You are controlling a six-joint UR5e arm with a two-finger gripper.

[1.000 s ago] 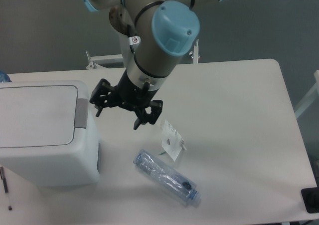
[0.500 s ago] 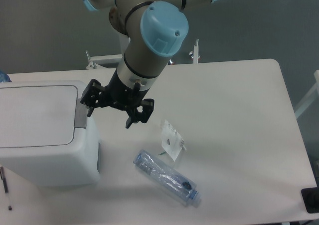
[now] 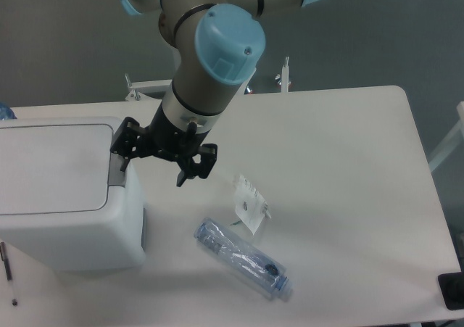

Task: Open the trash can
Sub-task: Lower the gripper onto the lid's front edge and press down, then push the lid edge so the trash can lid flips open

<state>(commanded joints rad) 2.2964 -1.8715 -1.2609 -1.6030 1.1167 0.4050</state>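
The trash can point(image 3: 65, 196) is a large white boxy bin at the left of the table, with its flat lid point(image 3: 51, 167) shut. Its grey push-tab point(image 3: 116, 169) runs along the lid's right edge. My gripper point(image 3: 152, 166) is open and empty. Its left finger hangs over the grey tab, its right finger point(image 3: 185, 175) hangs over the table just right of the bin. I cannot tell whether the left finger touches the tab.
A clear plastic bottle point(image 3: 243, 258) lies on the table right of the bin. A white crumpled wrapper point(image 3: 250, 204) lies just above it. A pen point(image 3: 7, 265) lies at the left edge. A dark object point(image 3: 453, 291) sits at the table's right front corner.
My gripper has moved left, from over the table to the bin's right edge, with its left finger now over the grey tab. The lid has not moved.
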